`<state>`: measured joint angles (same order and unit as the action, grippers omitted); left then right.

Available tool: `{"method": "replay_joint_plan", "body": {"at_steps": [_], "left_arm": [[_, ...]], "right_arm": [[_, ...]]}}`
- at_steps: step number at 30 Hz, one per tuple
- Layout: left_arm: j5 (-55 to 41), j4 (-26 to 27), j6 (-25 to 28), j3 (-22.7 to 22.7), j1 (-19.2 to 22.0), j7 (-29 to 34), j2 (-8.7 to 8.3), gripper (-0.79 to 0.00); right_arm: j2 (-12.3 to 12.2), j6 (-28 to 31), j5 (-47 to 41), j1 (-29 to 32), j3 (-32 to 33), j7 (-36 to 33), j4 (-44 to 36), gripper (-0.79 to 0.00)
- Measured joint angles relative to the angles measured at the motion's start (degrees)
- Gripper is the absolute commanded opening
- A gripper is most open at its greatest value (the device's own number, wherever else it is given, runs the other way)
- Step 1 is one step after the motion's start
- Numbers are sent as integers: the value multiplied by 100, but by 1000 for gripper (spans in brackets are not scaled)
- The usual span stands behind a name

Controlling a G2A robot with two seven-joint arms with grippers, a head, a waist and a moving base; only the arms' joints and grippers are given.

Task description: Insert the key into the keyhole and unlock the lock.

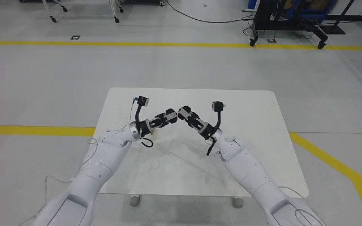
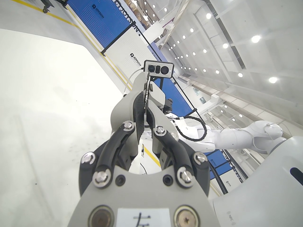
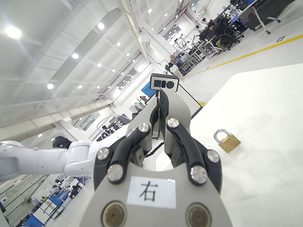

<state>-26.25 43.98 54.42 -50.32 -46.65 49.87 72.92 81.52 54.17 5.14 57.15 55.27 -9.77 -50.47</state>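
Above the white bench, the left pincer and right pincer sit close together.
The left pincer is closed on a thin metal key at its tips; the right is closed on it too. The brass padlock lies flat on the bench near it.

Padlocks: I count one brass padlock.
Keys: I count one key, a thin metal strip seen edge-on.
Grippers: I count two, the left gripper and the right gripper.
Tables: I count one white table.
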Motion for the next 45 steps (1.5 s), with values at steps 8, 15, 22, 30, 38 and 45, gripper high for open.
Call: {"method": "replay_joint_plan", "body": {"at_steps": [8,15,22,30,38,45], "left_arm": [[-6,-68,54,34,31,-55,-5,-785],[-10,-132,97,60,48,-99,-4,-785],[-59,-234,150,22,99,-151,-14,-785],[-336,-211,74,-109,83,-74,-87,-785],[-299,-182,50,-112,72,-104,-90,-785],[680,246,-302,-181,-5,-87,-215,-785]], "right_arm": [[4,-10,-26,20,25,-124,-35,-785],[14,-25,-121,31,12,-279,-32,0],[14,-26,-120,30,12,-276,-31,0],[14,-26,-120,30,12,-276,-31,0],[-20,-195,67,6,27,-367,-52,0],[-290,-675,905,112,223,-1802,-350,0]]}}
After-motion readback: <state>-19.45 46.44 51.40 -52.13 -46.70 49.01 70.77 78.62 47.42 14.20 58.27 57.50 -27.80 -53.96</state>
